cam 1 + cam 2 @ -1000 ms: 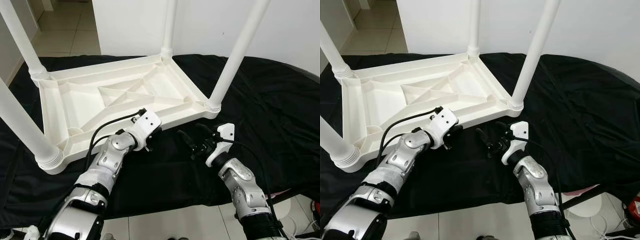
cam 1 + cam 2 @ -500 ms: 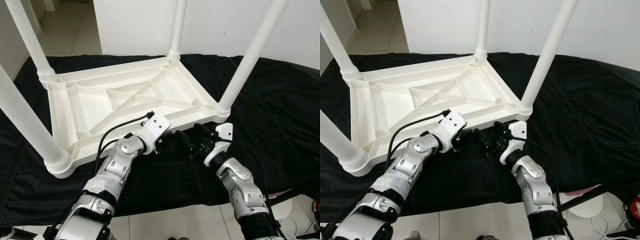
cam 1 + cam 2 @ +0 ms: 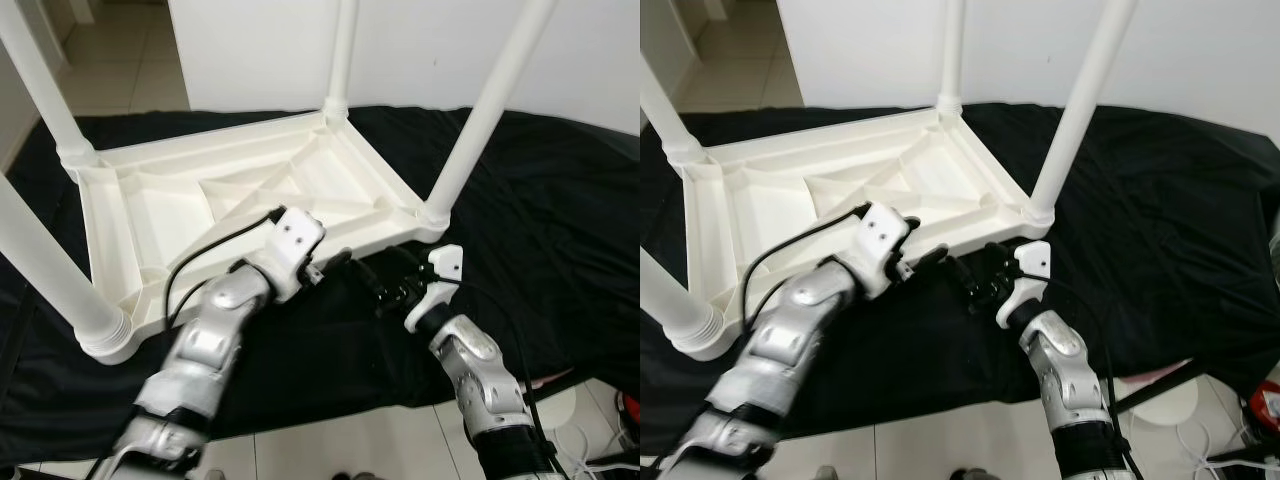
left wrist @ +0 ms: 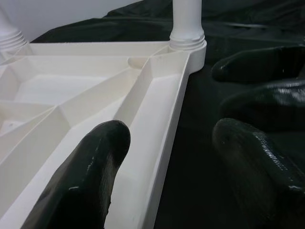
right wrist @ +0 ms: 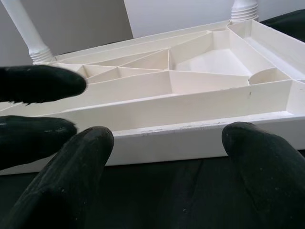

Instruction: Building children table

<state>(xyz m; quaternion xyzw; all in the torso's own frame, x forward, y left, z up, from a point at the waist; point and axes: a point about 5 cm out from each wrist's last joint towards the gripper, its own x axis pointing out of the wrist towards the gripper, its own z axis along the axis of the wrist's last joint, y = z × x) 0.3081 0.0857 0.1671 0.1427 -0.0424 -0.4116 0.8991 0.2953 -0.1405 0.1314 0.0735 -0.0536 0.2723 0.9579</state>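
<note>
Since a second ago our left gripper (image 4: 162, 162) has come forward to the near long edge of the upturned white table (image 3: 150, 215), and the right gripper (image 5: 167, 157) has stayed still beside it. The table lies top-down on a black cloth (image 3: 540, 230), its four legs (image 3: 485, 110) pointing up. We see our left fingers (image 4: 81, 176) parted wide and straddling the rim: one over the ribbed underside, the other over the cloth just outside. Our right fingers (image 5: 267, 167) are also spread wide, holding nothing, their tips just short of the same rim, with the left gripper's fingers close alongside them.
</note>
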